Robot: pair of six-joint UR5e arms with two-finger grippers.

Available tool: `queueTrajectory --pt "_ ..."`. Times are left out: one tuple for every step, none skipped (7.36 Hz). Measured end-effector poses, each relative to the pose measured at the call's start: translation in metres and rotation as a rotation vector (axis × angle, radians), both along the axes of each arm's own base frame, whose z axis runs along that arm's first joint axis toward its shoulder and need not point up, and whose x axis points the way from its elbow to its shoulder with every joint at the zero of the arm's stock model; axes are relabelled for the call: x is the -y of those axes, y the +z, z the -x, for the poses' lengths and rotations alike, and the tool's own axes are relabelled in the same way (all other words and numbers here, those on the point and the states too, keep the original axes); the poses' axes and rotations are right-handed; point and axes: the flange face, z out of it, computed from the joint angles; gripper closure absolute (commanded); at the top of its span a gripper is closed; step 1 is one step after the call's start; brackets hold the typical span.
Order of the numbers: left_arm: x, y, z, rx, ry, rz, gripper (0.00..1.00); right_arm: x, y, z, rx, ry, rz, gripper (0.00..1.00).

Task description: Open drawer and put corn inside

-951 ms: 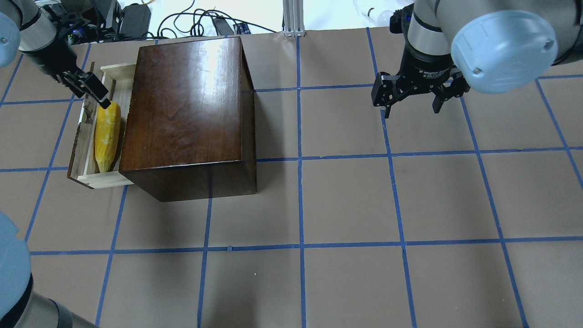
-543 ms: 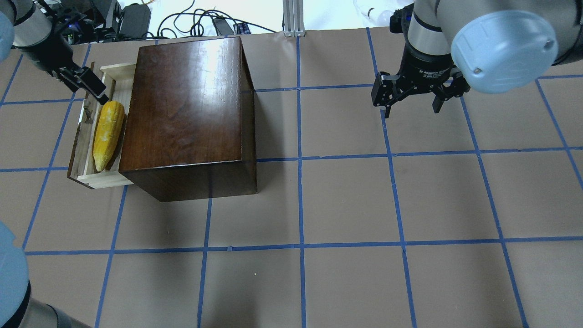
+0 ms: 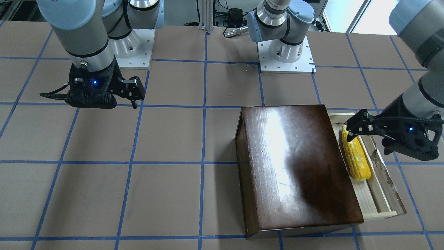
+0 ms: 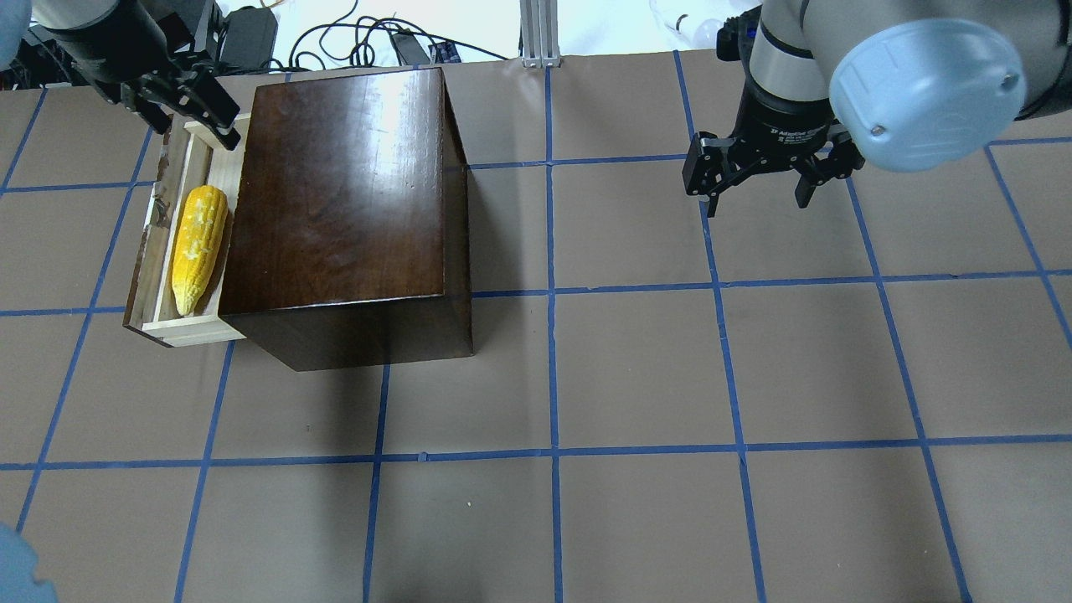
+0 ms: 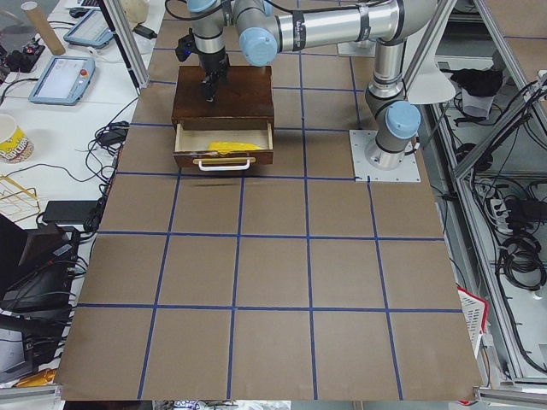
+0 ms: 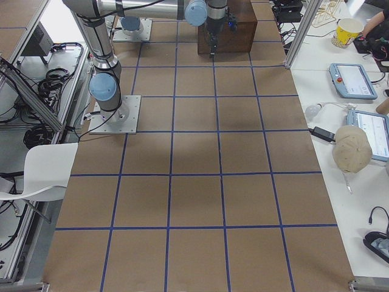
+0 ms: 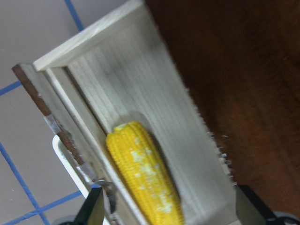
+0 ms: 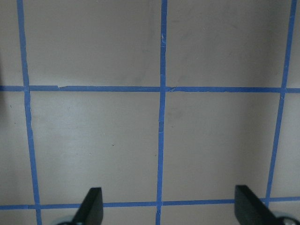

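Note:
The corn (image 4: 198, 247) lies in the open drawer (image 4: 156, 251), which is pulled out of the left side of the dark brown box (image 4: 343, 201). Its pointed end faces the robot. My left gripper (image 4: 193, 126) is open and empty, above the drawer and clear of the corn. The left wrist view looks down on the corn (image 7: 145, 183) in the pale wood tray (image 7: 140, 84) between the open fingers. In the front-facing view the left gripper (image 3: 352, 130) hovers over the corn's (image 3: 355, 158) tip. My right gripper (image 4: 754, 188) is open and empty, far right over bare table.
The table is brown paper with a blue tape grid (image 4: 553, 293). Cables and an aluminium post (image 4: 540, 33) lie beyond the far edge. The right wrist view shows only the tape grid (image 8: 161, 89). Both arm bases (image 3: 284, 52) stand at the robot's side.
My left gripper has drawn up and sideways above the drawer. The corn has settled, slightly turned, in the drawer. The right arm has not moved.

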Motion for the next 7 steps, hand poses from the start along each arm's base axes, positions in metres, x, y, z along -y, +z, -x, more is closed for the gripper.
queueTrajectory --pt "-0.015 0.016 0.028 -0.002 0.091 0.002 0.00 0.000 0.000 0.000 0.001 0.000 0.000 0.00" --pt "-0.032 0.032 0.057 -0.002 0.163 0.008 0.00 0.000 0.000 0.000 0.001 0.000 0.000 0.00" --pt "-0.049 0.044 0.087 0.013 0.213 0.023 0.00 0.000 0.000 0.000 0.001 0.000 0.000 0.00" --pt "-0.063 0.049 0.111 0.036 0.245 0.033 0.00 0.000 0.000 0.000 0.001 0.000 0.000 0.00" --pt "-0.073 0.046 0.124 0.046 0.259 0.030 0.00 0.000 0.000 0.000 0.001 0.000 0.000 0.00" --pt "-0.080 0.043 0.128 0.049 0.261 0.026 0.00 0.000 0.000 0.000 0.000 0.000 -0.001 0.00" --pt "-0.088 0.045 0.128 0.051 0.259 0.027 0.00 0.000 0.000 0.000 -0.001 0.000 0.000 0.00"
